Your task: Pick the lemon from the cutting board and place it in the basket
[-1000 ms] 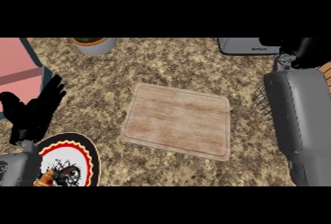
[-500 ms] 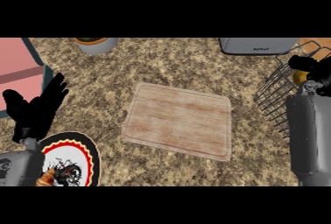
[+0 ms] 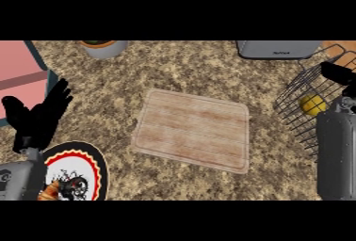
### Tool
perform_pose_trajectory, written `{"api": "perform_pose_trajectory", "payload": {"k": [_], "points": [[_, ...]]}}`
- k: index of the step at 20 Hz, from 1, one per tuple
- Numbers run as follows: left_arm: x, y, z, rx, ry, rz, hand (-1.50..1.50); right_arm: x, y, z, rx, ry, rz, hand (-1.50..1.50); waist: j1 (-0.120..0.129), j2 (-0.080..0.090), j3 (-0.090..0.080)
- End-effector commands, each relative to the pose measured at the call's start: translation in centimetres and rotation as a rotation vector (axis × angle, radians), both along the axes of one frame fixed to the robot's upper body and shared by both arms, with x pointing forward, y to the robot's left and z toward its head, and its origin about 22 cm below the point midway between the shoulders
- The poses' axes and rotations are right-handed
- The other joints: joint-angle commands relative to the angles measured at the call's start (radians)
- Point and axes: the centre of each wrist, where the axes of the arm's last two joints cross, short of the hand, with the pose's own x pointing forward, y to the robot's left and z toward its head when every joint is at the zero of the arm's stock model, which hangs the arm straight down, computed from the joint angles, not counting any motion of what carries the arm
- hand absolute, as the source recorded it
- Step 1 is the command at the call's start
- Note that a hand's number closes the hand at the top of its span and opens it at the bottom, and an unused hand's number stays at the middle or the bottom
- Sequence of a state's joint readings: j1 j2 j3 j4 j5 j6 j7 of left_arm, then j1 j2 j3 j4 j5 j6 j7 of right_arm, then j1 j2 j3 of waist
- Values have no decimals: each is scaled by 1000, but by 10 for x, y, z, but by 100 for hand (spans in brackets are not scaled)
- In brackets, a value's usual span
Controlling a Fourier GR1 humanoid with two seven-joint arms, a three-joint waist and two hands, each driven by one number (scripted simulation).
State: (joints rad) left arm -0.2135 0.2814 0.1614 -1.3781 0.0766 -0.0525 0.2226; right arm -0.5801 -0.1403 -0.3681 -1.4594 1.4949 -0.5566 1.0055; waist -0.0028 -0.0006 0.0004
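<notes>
The lemon (image 3: pixel 312 104) lies inside the basket (image 3: pixel 295 94), the board (image 3: pixel 192 128) bare; left hand (image 3: pixel 38 117) rests with fingers released, right hand's (image 3: pixel 338 75) fingers can't be told.

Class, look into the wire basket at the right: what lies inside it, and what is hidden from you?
Inside the basket a yellow lemon shows through the wires. The right forearm covers the basket's lower part, so its floor, and whether the lemon rests on it, cannot be seen.

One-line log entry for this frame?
lemon: in basket | cutting board: bare | left hand: open, resting | right hand: over basket
</notes>
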Motion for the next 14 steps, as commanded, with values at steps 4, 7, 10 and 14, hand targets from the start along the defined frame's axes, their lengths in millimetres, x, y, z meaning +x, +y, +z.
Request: {"api": "perform_pose_trajectory", "payload": {"k": [4,7,10,14], "points": [[-5,9,-6,0,-4,33,0,-45,-15,26,112,-364,-149,-150,-20,-8,0],[-4,15,0,22,11,26,0,-81,-15,40,135,-449,-155,-150,-31,-12,-1],[-13,17,-2,7,7,36,0,-140,-24,29,142,-424,-131,-150,-39,-16,0],[-17,9,-18,20,17,35,0,-200,-18,31,198,-369,-101,-150,-37,-10,-1]]}}
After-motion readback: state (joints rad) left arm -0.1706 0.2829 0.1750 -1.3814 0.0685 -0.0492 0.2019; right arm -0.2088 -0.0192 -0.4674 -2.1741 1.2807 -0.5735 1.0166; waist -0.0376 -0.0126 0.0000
